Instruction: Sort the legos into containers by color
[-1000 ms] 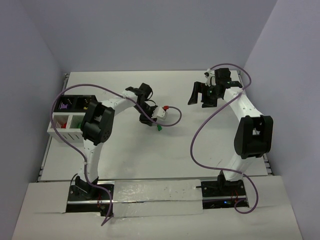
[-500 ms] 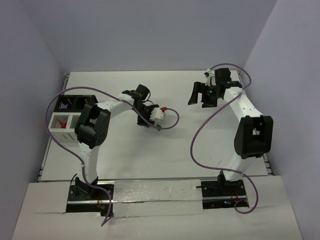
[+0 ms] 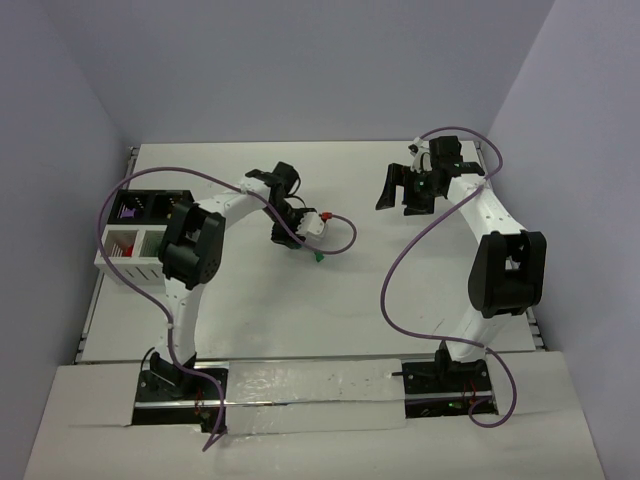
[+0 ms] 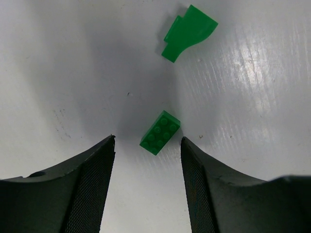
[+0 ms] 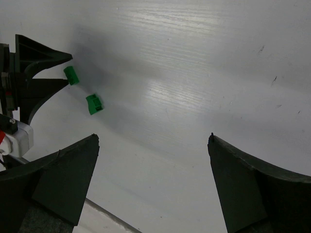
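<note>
Though their arm has shifted, the left fingers stand spread astride a green brick, ungripped; the right fingers are spread. Sorting pending.

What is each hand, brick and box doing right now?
left hand: open, holding nothing
right hand: open, holding nothing
small green brick: loose on table, studs up, untouched
curved green piece: loose on table
white box: some bricks inside

Small bright green studded plastic brick, smooth plain green stepped plastic piece, glossy white wood-grained tabletop, matte black left gripper with fine mesh-patterned pads, white slatted plastic box showing red inside, purple cables
</note>
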You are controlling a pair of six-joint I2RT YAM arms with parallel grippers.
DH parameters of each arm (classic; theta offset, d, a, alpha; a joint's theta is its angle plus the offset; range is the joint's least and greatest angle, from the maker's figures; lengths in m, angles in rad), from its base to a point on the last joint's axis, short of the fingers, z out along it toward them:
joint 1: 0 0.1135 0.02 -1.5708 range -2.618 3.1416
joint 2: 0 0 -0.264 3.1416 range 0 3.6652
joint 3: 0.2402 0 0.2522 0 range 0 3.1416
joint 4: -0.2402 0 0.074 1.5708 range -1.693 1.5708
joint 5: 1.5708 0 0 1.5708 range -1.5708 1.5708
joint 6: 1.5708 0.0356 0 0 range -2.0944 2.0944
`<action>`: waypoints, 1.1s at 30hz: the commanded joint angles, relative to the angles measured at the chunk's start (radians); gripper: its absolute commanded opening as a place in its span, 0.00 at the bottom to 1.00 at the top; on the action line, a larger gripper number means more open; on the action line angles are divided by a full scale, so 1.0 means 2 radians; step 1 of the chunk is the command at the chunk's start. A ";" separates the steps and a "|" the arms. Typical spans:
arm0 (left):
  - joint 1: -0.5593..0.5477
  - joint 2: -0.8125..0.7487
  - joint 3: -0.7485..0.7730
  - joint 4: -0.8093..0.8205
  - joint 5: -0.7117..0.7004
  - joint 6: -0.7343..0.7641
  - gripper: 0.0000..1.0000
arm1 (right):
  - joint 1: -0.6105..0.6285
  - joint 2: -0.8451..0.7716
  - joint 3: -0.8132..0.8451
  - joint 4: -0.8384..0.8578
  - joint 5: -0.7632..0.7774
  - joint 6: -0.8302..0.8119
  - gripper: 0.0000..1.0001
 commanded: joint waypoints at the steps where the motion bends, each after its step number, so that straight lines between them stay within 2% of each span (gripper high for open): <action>1: -0.005 0.023 0.001 -0.029 -0.014 0.039 0.62 | 0.003 -0.013 0.010 -0.001 -0.001 -0.009 1.00; 5: -0.020 0.020 -0.016 -0.021 -0.020 0.038 0.59 | 0.003 -0.010 0.013 -0.003 -0.004 -0.008 1.00; 9: -0.025 0.030 -0.013 -0.034 -0.022 0.035 0.45 | 0.002 -0.010 0.016 -0.005 -0.003 -0.009 1.00; 14: -0.029 0.037 -0.013 -0.054 -0.028 0.036 0.39 | 0.003 -0.014 0.012 -0.004 -0.002 -0.011 1.00; 17: -0.030 0.039 -0.007 -0.069 -0.027 0.034 0.31 | 0.003 -0.014 0.013 -0.004 -0.003 -0.009 1.00; 23: -0.030 0.008 -0.022 -0.058 -0.027 -0.001 0.09 | 0.003 -0.017 0.015 -0.005 -0.006 -0.009 1.00; 25: -0.030 -0.022 -0.012 -0.049 -0.013 -0.055 0.00 | 0.003 -0.019 0.015 -0.004 -0.010 -0.008 1.00; 29: -0.028 -0.075 0.008 -0.018 0.013 -0.194 0.00 | 0.003 -0.020 0.016 -0.005 -0.013 -0.008 1.00; 32: -0.008 -0.169 -0.005 0.039 0.022 -0.375 0.00 | 0.005 -0.026 0.012 -0.004 -0.014 -0.010 1.00; 33: -0.002 -0.191 -0.015 0.040 0.021 -0.378 0.00 | 0.005 -0.027 0.010 -0.002 -0.013 -0.011 1.00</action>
